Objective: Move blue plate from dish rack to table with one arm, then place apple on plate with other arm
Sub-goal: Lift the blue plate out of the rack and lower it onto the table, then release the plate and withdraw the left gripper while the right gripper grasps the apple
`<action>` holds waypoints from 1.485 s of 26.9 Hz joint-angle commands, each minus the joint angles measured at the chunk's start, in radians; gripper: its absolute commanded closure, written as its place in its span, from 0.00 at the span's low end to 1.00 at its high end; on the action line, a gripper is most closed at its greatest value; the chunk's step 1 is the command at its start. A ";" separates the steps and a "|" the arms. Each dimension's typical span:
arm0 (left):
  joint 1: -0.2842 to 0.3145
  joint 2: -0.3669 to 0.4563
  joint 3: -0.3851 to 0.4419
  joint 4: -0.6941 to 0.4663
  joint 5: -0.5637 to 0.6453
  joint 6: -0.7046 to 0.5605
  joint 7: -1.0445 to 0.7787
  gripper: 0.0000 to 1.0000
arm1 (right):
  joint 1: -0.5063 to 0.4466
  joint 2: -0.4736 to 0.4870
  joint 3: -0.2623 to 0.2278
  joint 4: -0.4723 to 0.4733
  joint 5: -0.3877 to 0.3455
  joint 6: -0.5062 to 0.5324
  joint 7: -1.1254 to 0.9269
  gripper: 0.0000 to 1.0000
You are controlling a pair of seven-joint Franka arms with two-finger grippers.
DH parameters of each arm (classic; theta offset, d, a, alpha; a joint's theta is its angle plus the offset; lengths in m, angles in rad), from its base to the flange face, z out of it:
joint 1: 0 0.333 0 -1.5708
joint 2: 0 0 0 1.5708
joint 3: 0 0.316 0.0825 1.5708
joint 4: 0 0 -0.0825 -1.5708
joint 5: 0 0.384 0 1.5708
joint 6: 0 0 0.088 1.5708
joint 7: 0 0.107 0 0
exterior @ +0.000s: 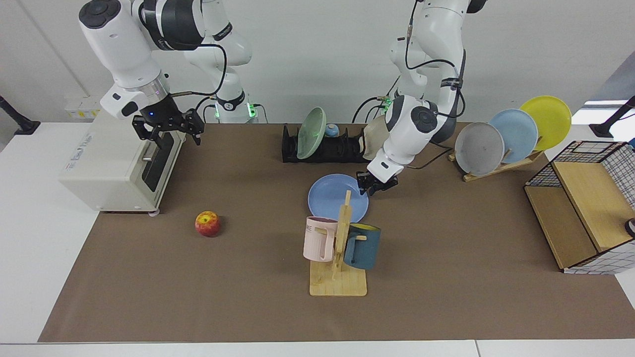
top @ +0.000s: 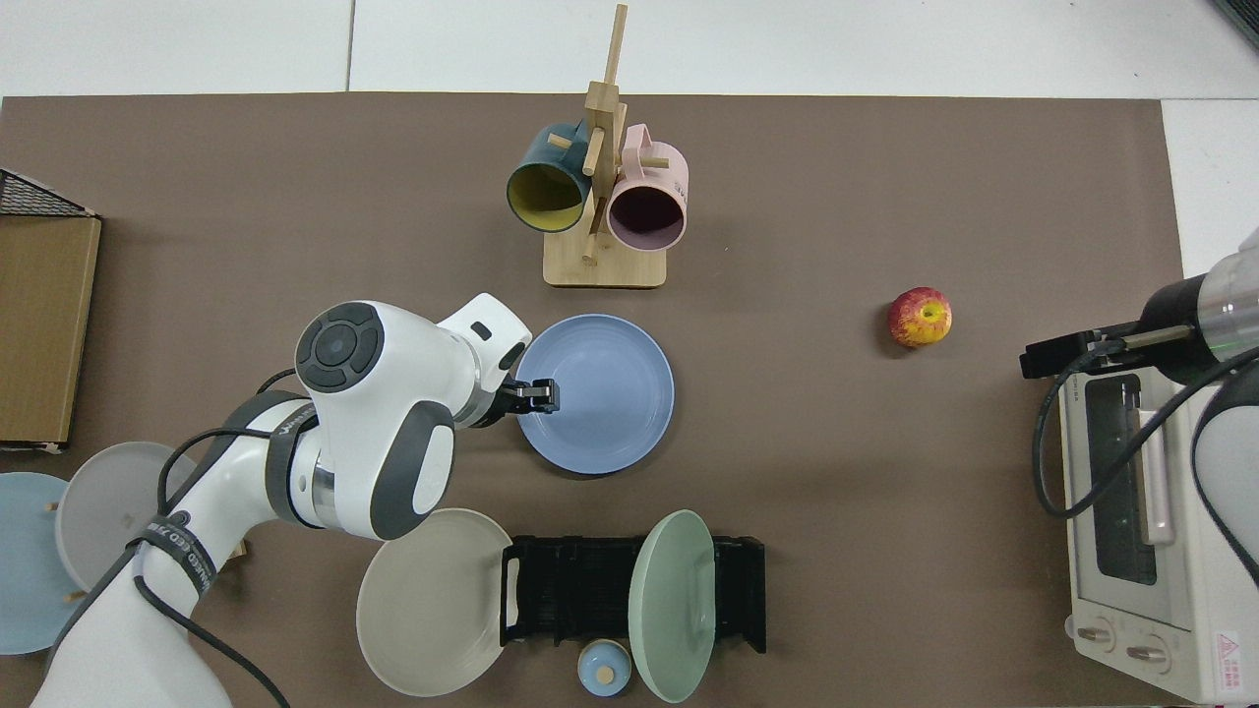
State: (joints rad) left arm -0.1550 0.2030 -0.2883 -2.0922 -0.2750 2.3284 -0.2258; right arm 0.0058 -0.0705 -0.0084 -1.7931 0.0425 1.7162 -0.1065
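Note:
The blue plate [exterior: 335,196] [top: 605,393] lies nearly flat and low over the brown mat of the table [exterior: 446,277], just behind the mug stand. My left gripper [exterior: 373,184] [top: 539,395] is opening at the plate's rim, on the side toward the arm. Whether the plate touches the mat I cannot tell. The black dish rack [exterior: 337,148] [top: 580,590] behind it holds a pale green plate [exterior: 311,133] and a beige plate [top: 433,600]. The apple [exterior: 207,223] [top: 920,317] sits alone on the mat. My right gripper [exterior: 166,128] waits open above the toaster oven, well away from the apple.
A wooden mug stand [exterior: 340,258] [top: 602,265] with a pink and a dark blue mug stands close in front of the blue plate. A toaster oven [exterior: 114,168] is at one end. A wooden plate rack [exterior: 501,166] with three plates and a wire crate [exterior: 585,218] are at the other.

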 commanded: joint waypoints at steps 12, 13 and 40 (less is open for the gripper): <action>-0.023 -0.025 0.008 0.059 0.410 -0.182 -0.072 0.00 | -0.007 -0.009 0.008 -0.003 -0.004 0.008 0.024 0.00; -0.023 -0.025 0.008 0.081 0.433 -0.214 -0.070 0.00 | -0.009 -0.009 0.007 -0.003 -0.004 0.008 0.024 0.00; 0.184 -0.109 0.011 0.649 0.313 -0.891 -0.030 0.00 | 0.048 0.354 0.008 -0.088 -0.033 0.588 -0.002 0.00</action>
State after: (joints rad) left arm -0.0566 0.1142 -0.2624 -1.4584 0.1070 1.4578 -0.2714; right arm 0.0430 0.2091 -0.0002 -1.8952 0.0263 2.2272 -0.1065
